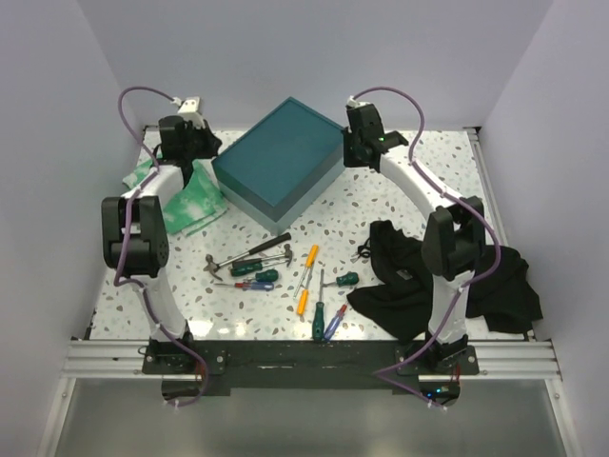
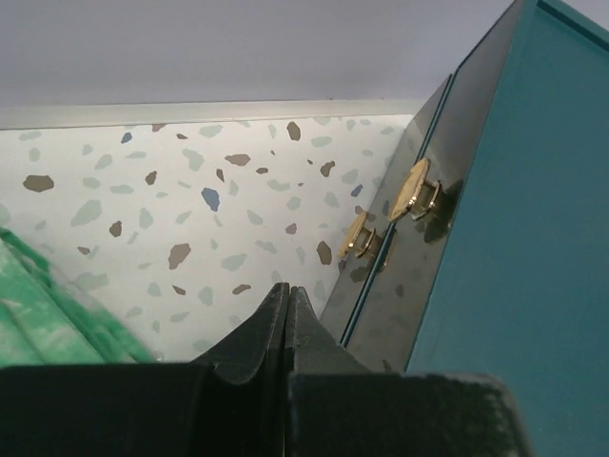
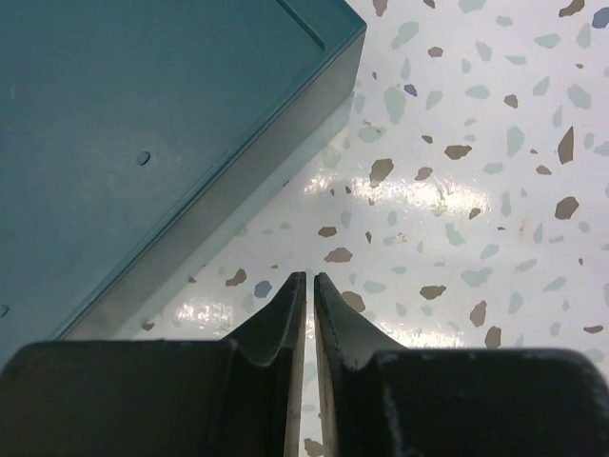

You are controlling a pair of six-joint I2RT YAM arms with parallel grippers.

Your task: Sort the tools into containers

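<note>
Tools are the smallest things here, so we take the rest first. The speckled desk carries a big dark-teal box, lid down and turned askew at the middle of the far edge. A black cloth lies crumpled at the near right corner, and a green-white cloth lies by the left edge. The tools lie loose along the middle of the near edge: hammers and screwdrivers with green, orange and red-and-blue handles. The left end effector is clenched on nothing, just beside the box wall that bears two brass latches. We see the right end effector clenched too, empty, over bare desk beside the box's other side
</note>
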